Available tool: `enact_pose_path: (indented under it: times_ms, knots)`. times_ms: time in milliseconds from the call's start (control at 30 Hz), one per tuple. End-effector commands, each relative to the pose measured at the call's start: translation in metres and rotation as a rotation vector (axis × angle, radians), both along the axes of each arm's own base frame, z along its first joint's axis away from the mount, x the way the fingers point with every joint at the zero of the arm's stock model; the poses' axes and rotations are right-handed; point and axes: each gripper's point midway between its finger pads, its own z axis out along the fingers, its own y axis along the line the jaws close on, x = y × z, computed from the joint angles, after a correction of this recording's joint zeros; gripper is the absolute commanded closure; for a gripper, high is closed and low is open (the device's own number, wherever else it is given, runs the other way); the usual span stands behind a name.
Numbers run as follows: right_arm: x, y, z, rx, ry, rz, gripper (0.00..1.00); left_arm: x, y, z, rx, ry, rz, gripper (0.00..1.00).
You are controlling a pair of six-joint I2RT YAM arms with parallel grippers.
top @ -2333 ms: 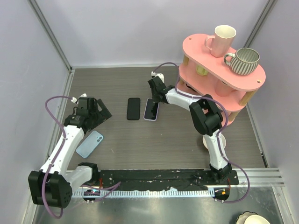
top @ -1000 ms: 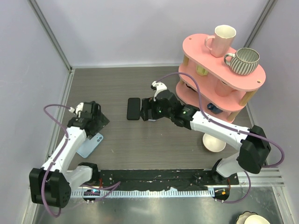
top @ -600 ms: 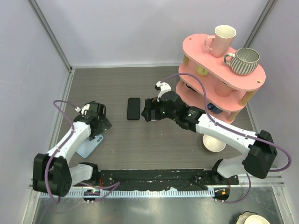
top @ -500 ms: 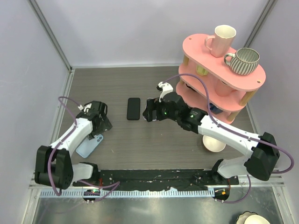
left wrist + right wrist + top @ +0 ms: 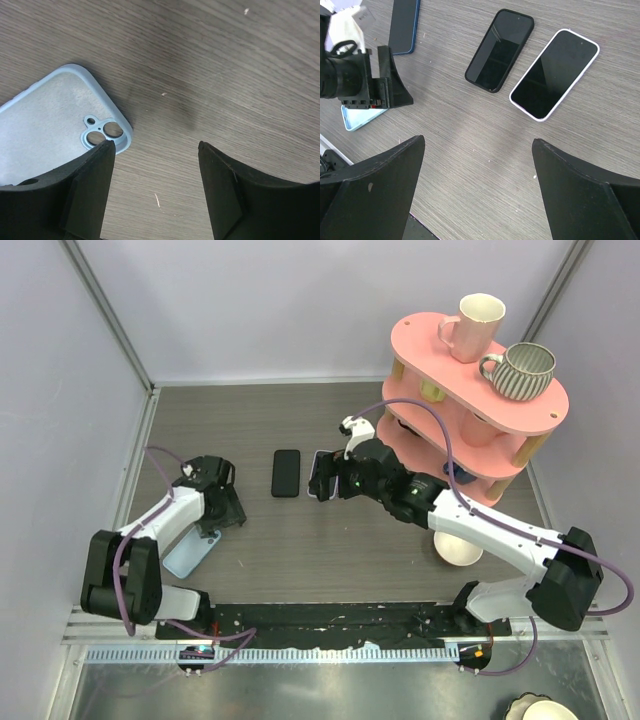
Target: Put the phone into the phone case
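A light blue phone case [image 5: 45,130] lies hollow side up at the front left [image 5: 188,552]. My left gripper [image 5: 154,150] is open and low over the table. Its left finger [image 5: 95,185] stands at the case's camera-hole corner, and only bare wood lies between the jaws. From above, the left gripper [image 5: 222,516] sits at the back end of the case. A black phone [image 5: 500,50] and a white-edged phone [image 5: 554,74] lie side by side, screens up. A blue-edged phone [image 5: 404,25] lies farther left. My right gripper [image 5: 479,145] hangs open above the table, short of these phones, holding nothing.
A pink three-tier shelf [image 5: 545,410] with mugs stands at the back right. A cream bowl [image 5: 455,548] sits on the table below it, beside the right arm. From above, the black phone [image 5: 286,472] lies between the two grippers. Grey walls close in the left and back.
My left gripper has moved down and toward the front, to the case's upper corner, and its jaws have narrowed a little. My right gripper has risen and opened.
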Motion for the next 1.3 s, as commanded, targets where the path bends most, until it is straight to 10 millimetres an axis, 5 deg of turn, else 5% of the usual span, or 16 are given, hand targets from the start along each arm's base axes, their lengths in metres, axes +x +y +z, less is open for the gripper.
enact_pose_path:
  times_ms: [0, 167, 433, 567, 867, 1067, 1267]
  knots:
    - [0.005, -0.005, 0.034, 0.059, -0.083, -0.025, 0.06, 0.005, -0.005, -0.009, -0.01, 0.008, -0.029, 0.3]
    - [0.004, -0.008, 0.035, 0.057, -0.09, -0.033, 0.06, 0.008, -0.007, -0.01, 0.002, 0.014, -0.054, 0.35]
    - [0.005, -0.012, 0.032, 0.042, -0.093, -0.042, 0.04, 0.0, -0.047, -0.003, -0.145, 0.011, -0.102, 0.72]
    - [0.005, -0.026, 0.022, 0.023, -0.093, -0.099, 0.0, 0.003, -0.079, 0.01, -0.249, -0.017, -0.122, 1.0]
    - [0.003, -0.046, 0.026, 0.012, -0.137, -0.148, 0.01, 0.036, -0.153, 0.048, -0.575, -0.115, -0.022, 1.0]
    - [0.001, -0.049, 0.019, 0.007, -0.12, -0.159, 0.02, 0.059, -0.174, 0.06, -0.706, -0.178, 0.144, 1.0]
    - [0.0, -0.047, 0.006, 0.024, -0.08, -0.178, 0.03, 0.063, -0.176, 0.044, -0.732, -0.184, 0.305, 1.0]
